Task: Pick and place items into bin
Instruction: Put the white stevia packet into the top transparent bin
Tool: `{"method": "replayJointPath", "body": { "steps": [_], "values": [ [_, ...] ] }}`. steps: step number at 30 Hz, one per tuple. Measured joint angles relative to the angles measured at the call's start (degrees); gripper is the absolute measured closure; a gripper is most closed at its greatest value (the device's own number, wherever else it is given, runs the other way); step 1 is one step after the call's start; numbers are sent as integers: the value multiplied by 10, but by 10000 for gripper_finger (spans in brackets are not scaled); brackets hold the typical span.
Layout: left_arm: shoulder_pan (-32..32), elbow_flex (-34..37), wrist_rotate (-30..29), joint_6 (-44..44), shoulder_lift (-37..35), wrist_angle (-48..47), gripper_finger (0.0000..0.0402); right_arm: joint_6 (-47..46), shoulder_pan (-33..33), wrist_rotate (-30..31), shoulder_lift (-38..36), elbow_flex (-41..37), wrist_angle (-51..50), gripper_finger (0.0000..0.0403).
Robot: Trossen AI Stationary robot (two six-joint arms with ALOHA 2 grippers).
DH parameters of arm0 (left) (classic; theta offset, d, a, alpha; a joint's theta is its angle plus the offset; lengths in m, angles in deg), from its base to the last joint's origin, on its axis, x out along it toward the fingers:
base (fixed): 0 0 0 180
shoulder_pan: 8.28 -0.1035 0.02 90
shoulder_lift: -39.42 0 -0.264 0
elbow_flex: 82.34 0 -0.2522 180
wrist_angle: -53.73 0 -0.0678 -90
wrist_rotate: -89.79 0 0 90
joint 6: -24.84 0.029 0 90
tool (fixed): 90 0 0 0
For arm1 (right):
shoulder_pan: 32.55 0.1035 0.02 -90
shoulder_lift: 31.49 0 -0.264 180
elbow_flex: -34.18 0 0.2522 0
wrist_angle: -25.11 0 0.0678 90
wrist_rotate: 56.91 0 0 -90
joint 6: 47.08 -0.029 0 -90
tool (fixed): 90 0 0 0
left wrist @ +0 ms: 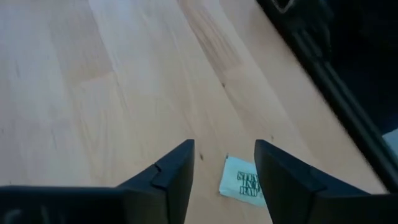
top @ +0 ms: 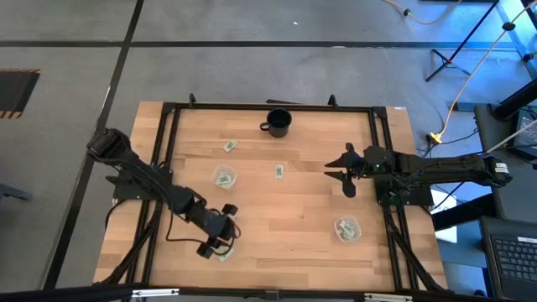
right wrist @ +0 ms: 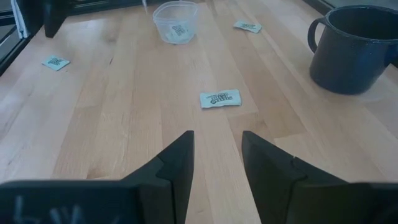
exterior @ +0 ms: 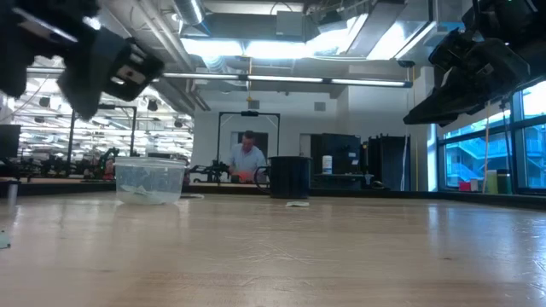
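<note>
Small green-and-white packets lie flat on the wooden table: one (top: pixel 229 146) toward the far left, one (top: pixel 278 171) mid-table, one (top: pixel 223 255) at the near left. My left gripper (top: pixel 216 243) hovers open above that near packet (left wrist: pixel 244 185), which shows between its fingertips (left wrist: pixel 224 146). Open too, my right gripper (top: pixel 342 172) hangs above the table's right side, pointing toward the mid-table packet (right wrist: pixel 220 98). Two clear plastic cups (top: pixel 223 177) (top: pixel 346 228) stand on their bases with packets inside.
A black mug (top: pixel 278 123) stands upright near the far edge, and is seen close in the right wrist view (right wrist: pixel 354 46). A black metal frame (top: pixel 268 107) runs around the table. Bare wood lies between the cups. A person (exterior: pixel 247 158) stands far behind the table.
</note>
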Motion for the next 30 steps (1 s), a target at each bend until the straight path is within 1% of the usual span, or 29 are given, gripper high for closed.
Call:
{"method": "replayJointPath", "body": {
  "steps": [4, 9, 12, 20, 25, 30],
  "values": [
    [36, -34, -59, -2, 23, -23, 248, 0, 0, 0, 0, 0, 0, 265],
    [77, -110, -132, 14, 51, -141, 248, 0, 0, 0, 0, 0, 0, 265],
    [101, -142, -165, -11, 71, -200, 248, -10, 0, 0, 0, 0, 1, 265],
    [162, -181, -168, -85, 154, -205, 249, -28, 0, 2, 0, 0, 1, 265],
    [188, -199, -171, -90, 207, -207, 249, -31, 0, 6, 0, 0, 1, 265],
    [195, -208, -179, -113, 226, -255, 249, -43, 0, 15, 0, 0, 1, 265]
  ]
}}
